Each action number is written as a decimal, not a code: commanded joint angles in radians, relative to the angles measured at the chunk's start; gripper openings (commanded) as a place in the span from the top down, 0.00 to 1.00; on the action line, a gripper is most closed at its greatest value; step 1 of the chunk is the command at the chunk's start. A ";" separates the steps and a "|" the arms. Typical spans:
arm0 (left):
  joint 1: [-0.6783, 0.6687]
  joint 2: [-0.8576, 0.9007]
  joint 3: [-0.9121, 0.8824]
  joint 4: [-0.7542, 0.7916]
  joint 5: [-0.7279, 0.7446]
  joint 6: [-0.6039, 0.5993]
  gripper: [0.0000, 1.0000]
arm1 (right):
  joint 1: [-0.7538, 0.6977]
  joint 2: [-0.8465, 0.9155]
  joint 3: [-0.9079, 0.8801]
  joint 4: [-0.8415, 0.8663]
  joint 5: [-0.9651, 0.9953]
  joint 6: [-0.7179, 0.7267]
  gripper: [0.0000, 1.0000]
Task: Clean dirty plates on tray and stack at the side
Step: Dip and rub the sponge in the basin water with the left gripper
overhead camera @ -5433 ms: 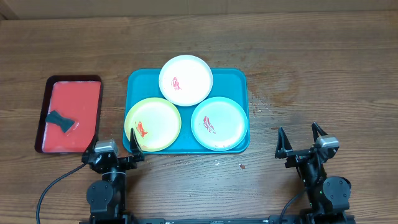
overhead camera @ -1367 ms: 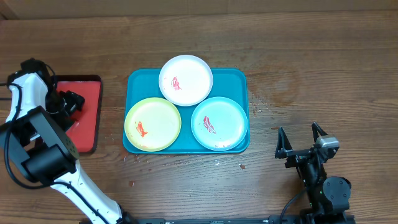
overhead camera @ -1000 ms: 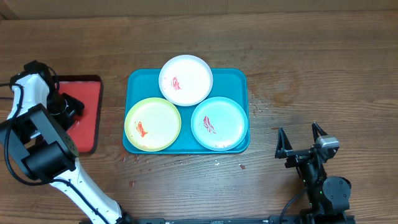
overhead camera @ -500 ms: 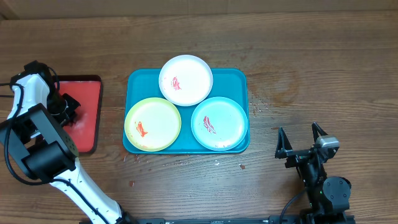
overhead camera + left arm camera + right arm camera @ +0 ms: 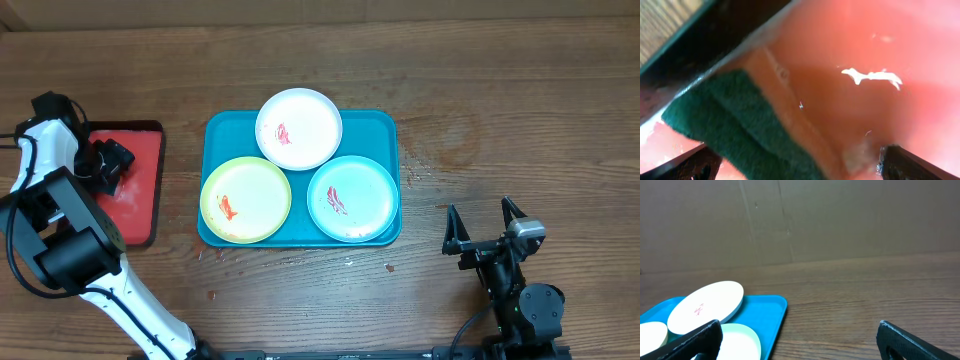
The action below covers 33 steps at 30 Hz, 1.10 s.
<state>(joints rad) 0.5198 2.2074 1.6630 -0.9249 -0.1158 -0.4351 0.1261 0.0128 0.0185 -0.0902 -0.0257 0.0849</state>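
The teal-blue tray (image 5: 385,125) lies mid-table and holds three plates. The white plate (image 5: 310,135) is at the back, the yellow-green plate (image 5: 260,195) front left, the light blue-green plate (image 5: 365,195) front right, each with a red smear. The tray (image 5: 775,307) and white plate (image 5: 715,300) also show in the right wrist view. My left gripper (image 5: 106,163) is over the red tray, open, with a green sponge (image 5: 735,125) between its fingers (image 5: 795,162). My right gripper (image 5: 478,222) is open and empty, near the front right edge.
A smaller red tray with a dark rim (image 5: 140,215) lies at the far left; its red floor (image 5: 880,40) fills the left wrist view. A brown cardboard wall (image 5: 840,220) stands behind the table.
My left arm swung from its rest by the front edge out to the red tray. In the last second its gripper dipped toward the sponge, then shifted slightly back and right. The right arm has not moved.
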 commanded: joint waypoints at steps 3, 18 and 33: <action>0.005 0.013 0.004 0.022 -0.008 -0.082 0.00 | 0.001 -0.010 -0.010 0.006 0.006 0.000 0.00; 0.005 0.013 0.004 0.029 -0.139 -0.303 0.96 | 0.001 -0.010 -0.010 0.006 0.006 0.000 0.00; 0.002 0.013 0.004 -0.089 0.264 0.092 0.72 | 0.001 -0.010 -0.010 0.006 0.006 0.000 0.00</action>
<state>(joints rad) 0.5266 2.2074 1.6634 -0.9920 0.0120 -0.4755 0.1261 0.0128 0.0185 -0.0906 -0.0254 0.0853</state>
